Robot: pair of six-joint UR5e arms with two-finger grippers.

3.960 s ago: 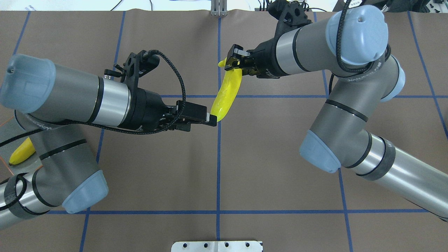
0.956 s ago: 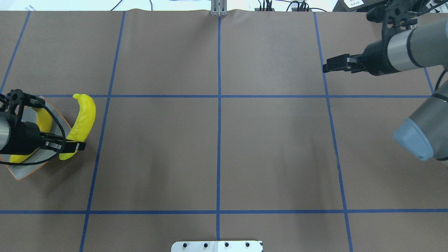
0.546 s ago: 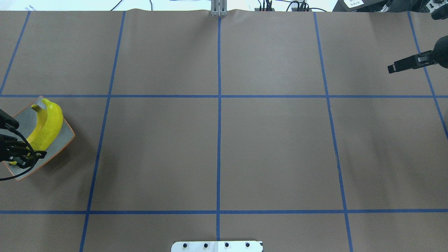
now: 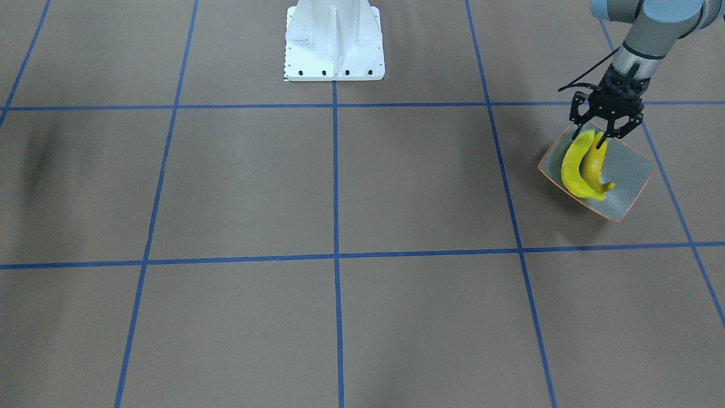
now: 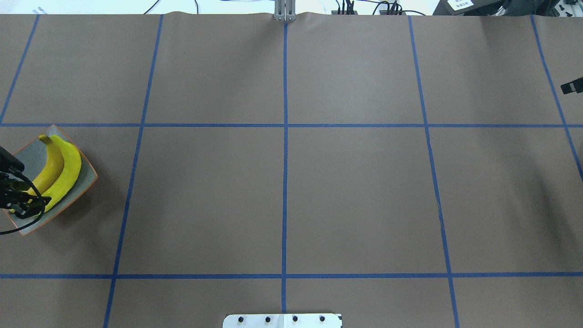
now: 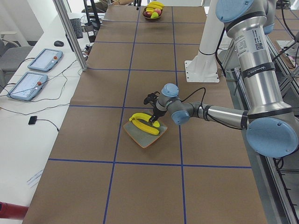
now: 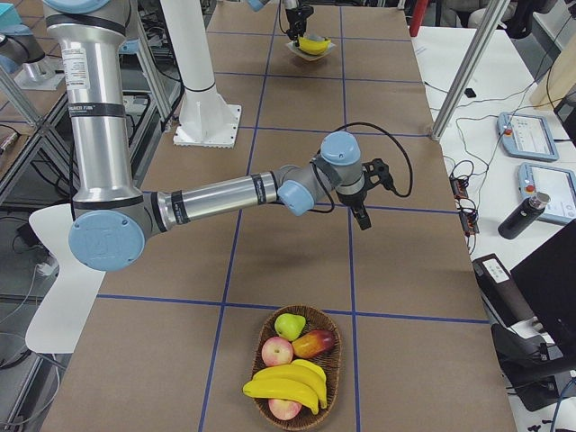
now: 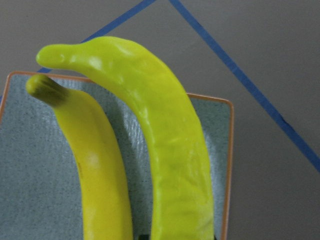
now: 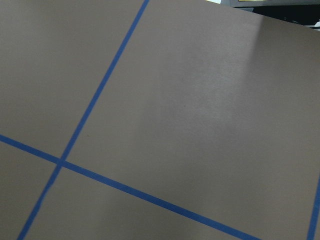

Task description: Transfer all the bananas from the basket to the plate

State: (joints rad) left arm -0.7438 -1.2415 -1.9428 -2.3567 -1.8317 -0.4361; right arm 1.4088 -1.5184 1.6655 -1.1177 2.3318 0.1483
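Observation:
Two yellow bananas lie side by side on the grey-green plate (image 5: 29,152) at the table's left end. The outer banana (image 5: 68,171) also shows in the left wrist view (image 8: 170,150), next to the inner one (image 8: 100,175). My left gripper (image 4: 592,136) is opening on the outer banana's near end, one finger between the two bananas. My whole right gripper (image 5: 573,85) shows, over bare table, and I cannot tell how its jaws stand. More bananas (image 7: 286,382) lie in the wicker basket (image 7: 335,360).
The basket also holds apples, a pear (image 7: 289,326) and a mango, at the table's right end. The white robot base (image 4: 334,42) stands at the middle of the robot's side. Blue tape lines cross the brown table cover.
My left gripper has lowered the banana onto the plate beside the first one. My right arm has drawn further right, almost out of the overhead view.

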